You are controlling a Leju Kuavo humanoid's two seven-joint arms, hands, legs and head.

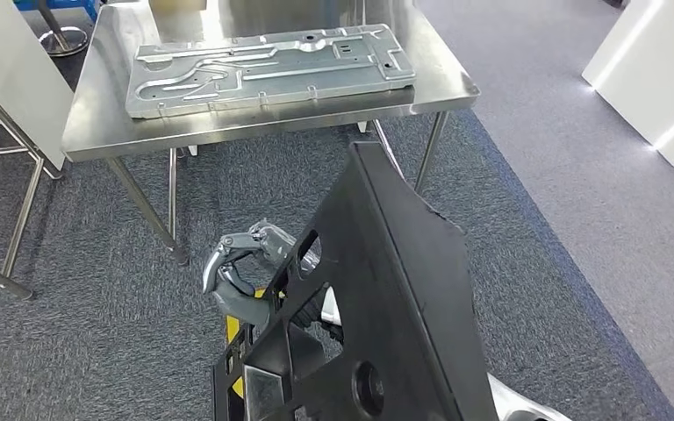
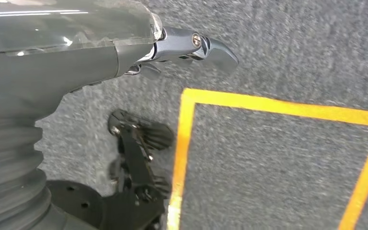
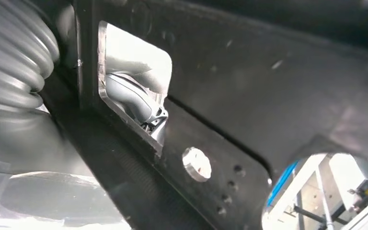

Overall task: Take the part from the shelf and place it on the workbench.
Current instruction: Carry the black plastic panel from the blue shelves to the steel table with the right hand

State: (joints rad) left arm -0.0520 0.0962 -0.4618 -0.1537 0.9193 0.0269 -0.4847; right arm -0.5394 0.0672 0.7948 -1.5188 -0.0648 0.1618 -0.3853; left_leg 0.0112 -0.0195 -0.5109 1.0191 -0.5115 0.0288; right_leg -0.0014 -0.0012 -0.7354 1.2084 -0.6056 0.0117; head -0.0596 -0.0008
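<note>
Black panel (image 1: 395, 307) is filling the near foreground, held up tilted over the carpet (image 1: 96, 289), short of the steel surface (image 1: 254, 118).
Right hand (image 3: 139, 98) is gripping it, fingers (image 3: 146, 108) hooking through a rectangular cutout. Left hand (image 1: 241, 272) is sitting beside the panel's left edge, fingers (image 2: 196, 47) curled with nothing in them; contact with the panel unclear. A grey stamped metal plate (image 1: 268, 68) is lying flat on the surface. Yellow floor tape (image 2: 184, 143) is running under the left hand.

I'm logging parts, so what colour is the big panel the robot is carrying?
Black. The panel shows best in the head view, held up in front of the steel workbench.
</note>
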